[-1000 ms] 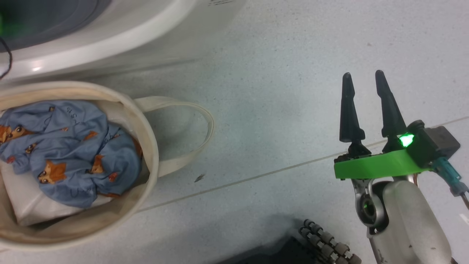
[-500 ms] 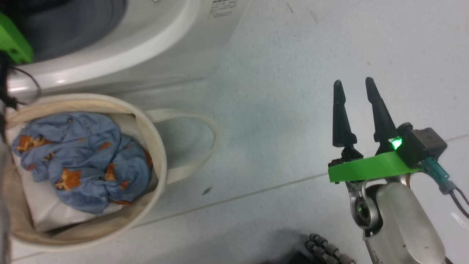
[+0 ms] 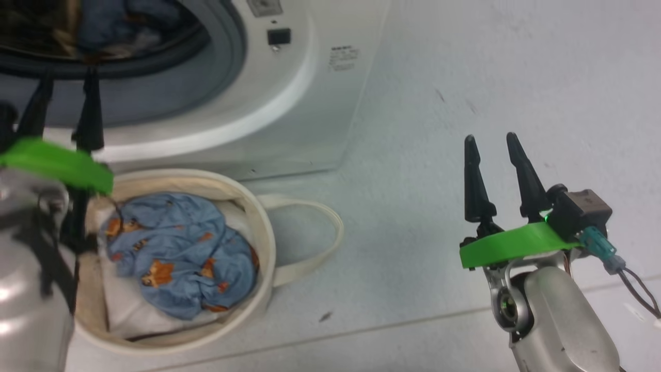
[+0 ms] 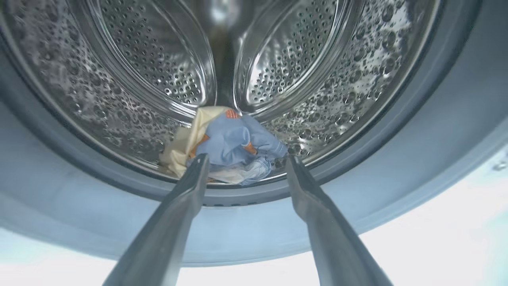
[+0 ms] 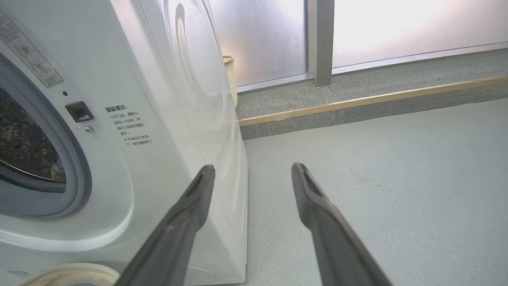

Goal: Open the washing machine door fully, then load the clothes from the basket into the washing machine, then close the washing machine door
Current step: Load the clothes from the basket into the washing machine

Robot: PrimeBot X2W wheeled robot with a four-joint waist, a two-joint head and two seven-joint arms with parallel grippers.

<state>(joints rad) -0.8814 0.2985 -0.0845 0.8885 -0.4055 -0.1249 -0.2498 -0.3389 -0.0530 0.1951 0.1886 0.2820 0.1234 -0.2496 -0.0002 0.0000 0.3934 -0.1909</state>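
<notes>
My left pincer (image 4: 247, 161) is spread, its two dark fingers apart and nothing pinched, and it points into the mouth of the washing machine (image 3: 289, 103). Just past the fingertips, at the bottom of the steel drum (image 4: 158, 59), lies one crumpled bundle (image 4: 234, 139) of cream and light blue cloth with small orange marks. A grey rubber ring (image 4: 436, 139) goes around the mouth.

In the head view my left forearm covers the left side of the basket (image 3: 261, 222). The basket is round, of cream canvas, and stands on the floor (image 3: 465, 77) just before the machine; I see one looped handle (image 3: 330, 232). Inside is one light blue garment (image 3: 181, 258) with orange animal prints, lying on a plain white cloth (image 3: 124, 310).

My right pincer (image 3: 490, 142) is also spread and empty, over bare floor, well apart from the basket.
</notes>
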